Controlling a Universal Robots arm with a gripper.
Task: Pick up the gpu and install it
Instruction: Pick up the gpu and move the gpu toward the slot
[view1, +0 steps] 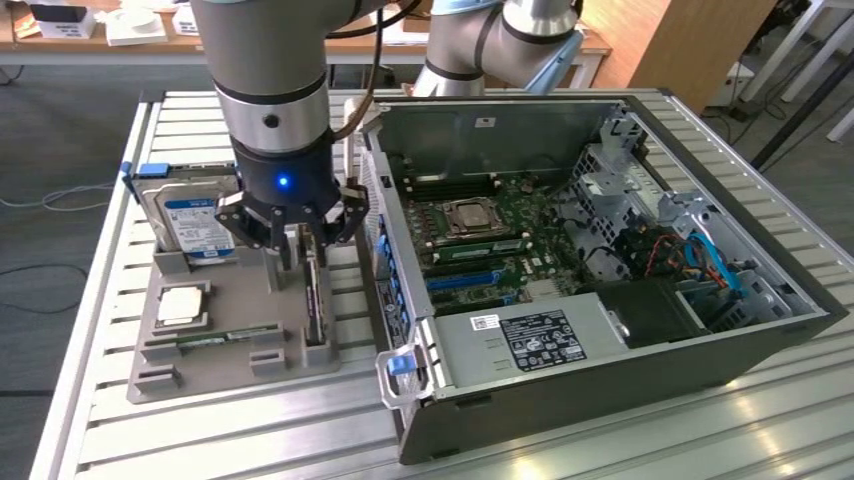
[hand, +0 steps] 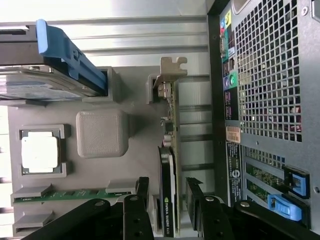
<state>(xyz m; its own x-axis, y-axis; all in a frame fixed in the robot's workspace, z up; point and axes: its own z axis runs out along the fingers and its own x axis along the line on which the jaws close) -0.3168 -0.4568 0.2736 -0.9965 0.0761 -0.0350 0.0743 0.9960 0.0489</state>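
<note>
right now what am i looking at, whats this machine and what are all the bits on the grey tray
It is a robot arm over a metal table. One picture comes from a camera off the arm, the other from one on its wrist. A grey tray holds computer parts: a hard drive, a processor chip, a memory stick and a graphics card standing on edge. Beside it lies an open computer case. The fingers are open on either side of the card; nothing is held.
</note>
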